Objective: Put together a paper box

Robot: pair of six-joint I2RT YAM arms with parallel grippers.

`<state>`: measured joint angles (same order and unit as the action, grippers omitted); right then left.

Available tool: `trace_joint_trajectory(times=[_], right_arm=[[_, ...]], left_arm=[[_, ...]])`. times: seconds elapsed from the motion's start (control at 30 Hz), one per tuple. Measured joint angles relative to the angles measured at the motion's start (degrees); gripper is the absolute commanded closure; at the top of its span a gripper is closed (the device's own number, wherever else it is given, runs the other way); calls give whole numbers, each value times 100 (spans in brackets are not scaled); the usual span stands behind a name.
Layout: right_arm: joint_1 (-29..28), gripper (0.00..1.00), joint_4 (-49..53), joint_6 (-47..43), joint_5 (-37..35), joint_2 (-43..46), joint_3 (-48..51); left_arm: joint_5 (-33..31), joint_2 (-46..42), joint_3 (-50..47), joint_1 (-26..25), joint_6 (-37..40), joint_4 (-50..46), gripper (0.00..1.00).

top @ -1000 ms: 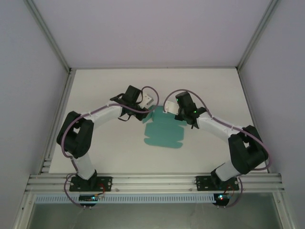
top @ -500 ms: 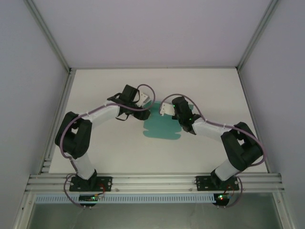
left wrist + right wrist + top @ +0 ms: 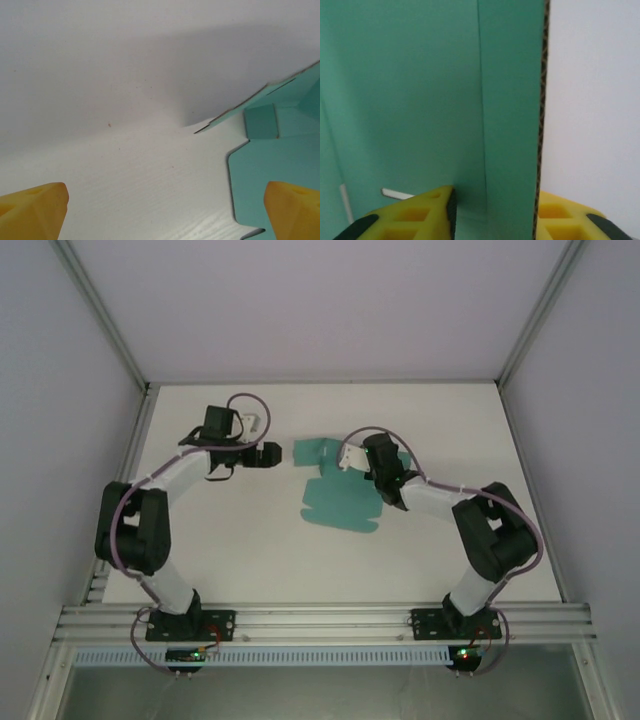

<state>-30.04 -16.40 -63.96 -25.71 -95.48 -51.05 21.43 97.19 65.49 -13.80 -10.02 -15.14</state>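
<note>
Two claws | left gripper (image 3: 165, 205) spread wide, empty, beside paper box (image 3: 280, 165) edge | right gripper (image 3: 495, 215) part-open, straddling raised flap (image 3: 512, 100) | bare table (image 3: 230, 540) leftward

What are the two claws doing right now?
Left gripper: open, holding nothing.
Right gripper: partly open around an upright flap of the paper box, apparently not clamping it.
</note>
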Motion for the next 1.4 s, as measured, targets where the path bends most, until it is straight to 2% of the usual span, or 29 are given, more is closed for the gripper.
trace_joint_trajectory(times=[0.2,0.23,0.27,0.3,0.33,0.43,0.57,0.7,0.77,0.8,0.93,1.03,1.13,1.17,1.33,1.37,1.4], right_arm=[[133,67,33,31,-37,-81,-249],[140,72,17,28,-50,-107,-260],[142,87,4,15,-50,-133,-262],[142,94,-9,2,-66,-175,-264],[142,94,-13,24,-96,-214,-269],[144,83,173,96,-94,-341,-341],[273,66,752,669,83,-356,-535],[629,31,1287,1453,640,-83,-588],[820,9,1506,1821,953,138,-588],[918,2,1585,1993,1104,234,-588],[1349,1,1799,2758,1735,479,-590],[1661,1,1902,3257,2218,584,-588],[1838,1,1976,3630,2557,684,-588],[1858,1,1998,3727,2627,704,-588],[1906,1,2105,4070,2817,723,-588],[1915,1,2116,4111,2815,723,-588],[1930,1,2120,4146,2815,726,-588]], left_arm=[[284,699,557,31,-122,-4,0],[323,767,636,33,-144,-4,0],[354,824,713,33,-153,-4,0],[385,887,785,33,-166,4,0],[417,935,831,33,-168,15,0],[496,1106,990,33,-168,4,1],[800,1480,1445,48,-129,-70,0],[1458,2177,2463,59,149,-343,0],[1790,2662,3178,57,372,-549,1],[1934,2903,3526,50,496,-691,0],[2310,3945,5095,-46,1200,-1615,1],[2498,4601,6048,-175,1624,-2249,9],[2752,5141,6778,-275,1786,-2699,15],[2850,5263,6916,-299,1818,-2782,19],[3064,5525,7049,-385,1958,-3045,49],[3108,5556,7049,-391,1965,-3071,60],[3152,5576,7047,-396,1961,-3091,76]])
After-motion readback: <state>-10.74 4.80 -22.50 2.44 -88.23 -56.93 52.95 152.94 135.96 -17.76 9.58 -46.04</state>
